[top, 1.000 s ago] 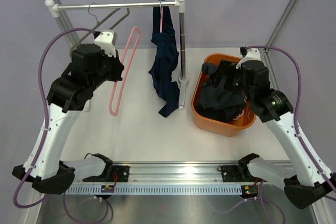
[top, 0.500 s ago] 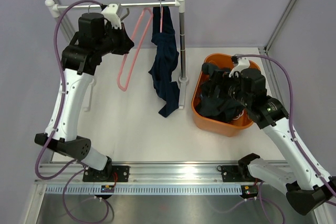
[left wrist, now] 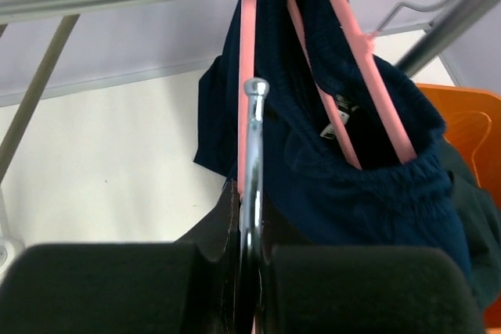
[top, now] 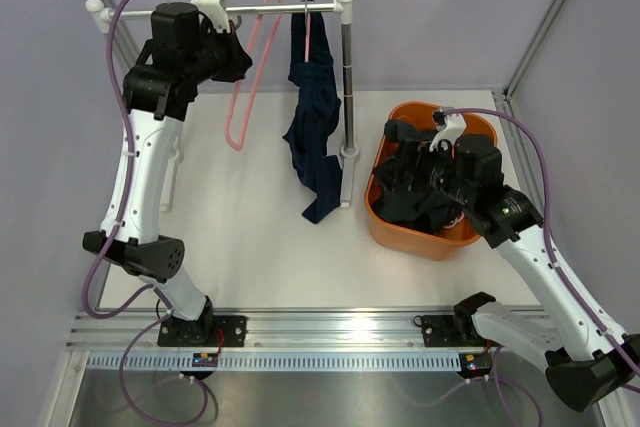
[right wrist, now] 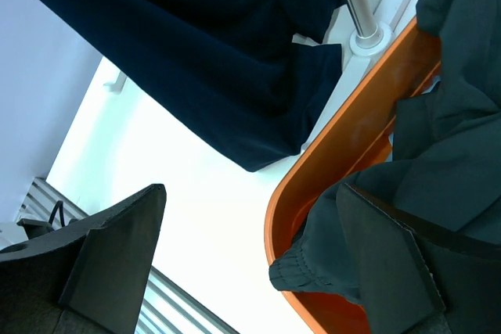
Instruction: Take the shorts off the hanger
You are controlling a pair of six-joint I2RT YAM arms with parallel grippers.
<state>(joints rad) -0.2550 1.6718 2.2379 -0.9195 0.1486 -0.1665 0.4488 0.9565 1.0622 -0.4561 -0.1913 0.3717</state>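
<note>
The left tool [left wrist: 246,271], pressed tight on the wire hook of the bare pink plastic hanger [top: 243,97], holds it up at the silver metal rail [top: 270,9]. Seat the hook fully over the rail, clear of the hanging dark navy cloth shorts [top: 313,137], before letting go. The right tool [right wrist: 243,263] hovers spread wide over the orange plastic tub [top: 385,219].

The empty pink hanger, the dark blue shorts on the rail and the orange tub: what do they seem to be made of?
The pink hanger looks like plastic or coated wire, smooth and evenly coloured, with a shiny metal hook. The dark blue shorts are soft matte cloth, hanging in limp folds, waistband gathered. The orange tub is likely moulded plastic, with a smooth, slightly glossy wall.
</note>
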